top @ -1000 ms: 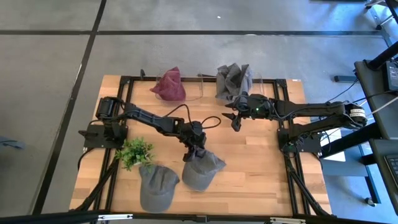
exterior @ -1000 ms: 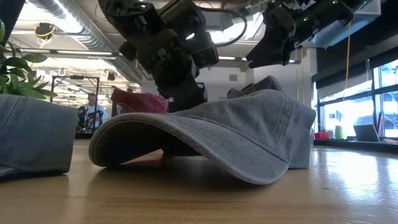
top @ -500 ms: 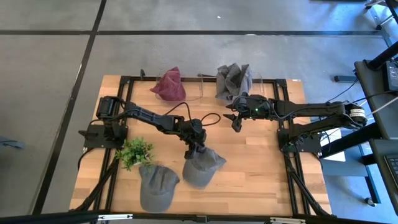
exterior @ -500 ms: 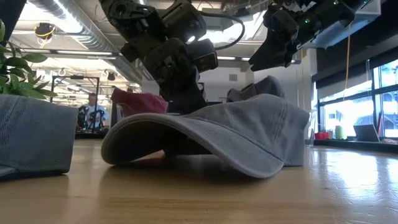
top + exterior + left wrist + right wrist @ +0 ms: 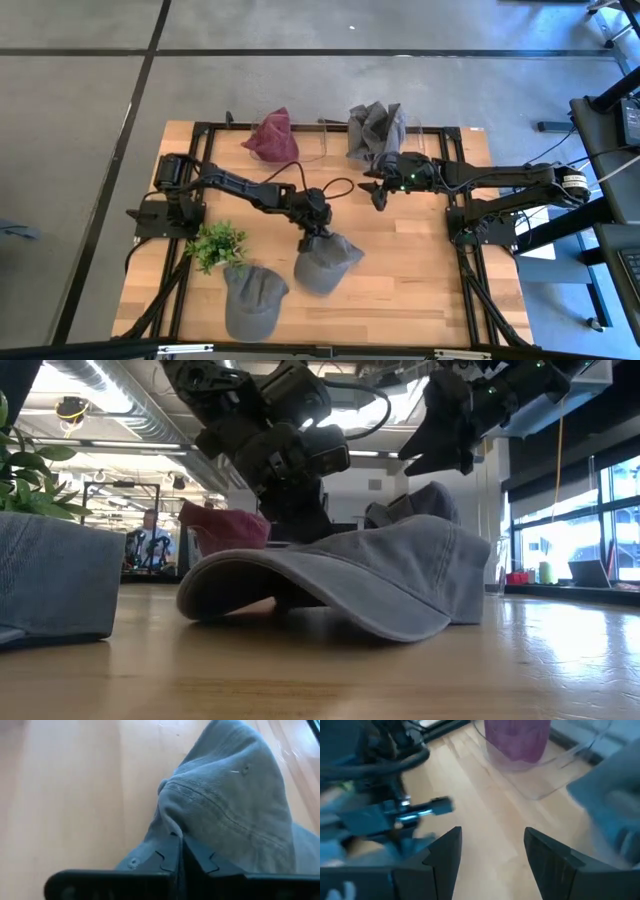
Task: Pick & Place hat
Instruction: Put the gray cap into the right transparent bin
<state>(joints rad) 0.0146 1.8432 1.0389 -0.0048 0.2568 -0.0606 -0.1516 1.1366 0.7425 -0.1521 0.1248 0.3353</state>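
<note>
A grey cap (image 5: 325,262) lies on the wooden table near its middle front; it also shows in the low view (image 5: 370,582) and the left wrist view (image 5: 235,795). My left gripper (image 5: 312,240) is shut on the cap's far part. A second grey cap (image 5: 250,300) lies at the front left, beside a small green plant (image 5: 215,243). My right gripper (image 5: 377,195) hangs open and empty above the table's far middle. A maroon hat (image 5: 272,137) and a grey hat (image 5: 376,128) sit at the far edge. My left gripper pinches a raised fold of the cap's cloth (image 5: 170,827) between its two shut fingers, at the cap's far part. The fingers come from above, slanting down. The fold is drawn up to the fingers; the brim (image 5: 260,575) and crown (image 5: 440,585) rest on the table.
A clear plastic stand (image 5: 318,150) holds the maroon hat at the far edge. The plant and the second cap fill the front left. The black frame rails (image 5: 465,250) run along both sides. Bare wood lies at the front right (image 5: 420,280).
My left gripper has moved toward the table's far edge and the grey cap has shifted a little the same way along the table. In the low view the cap has slid away and looks smaller, its brim still on the wood.
</note>
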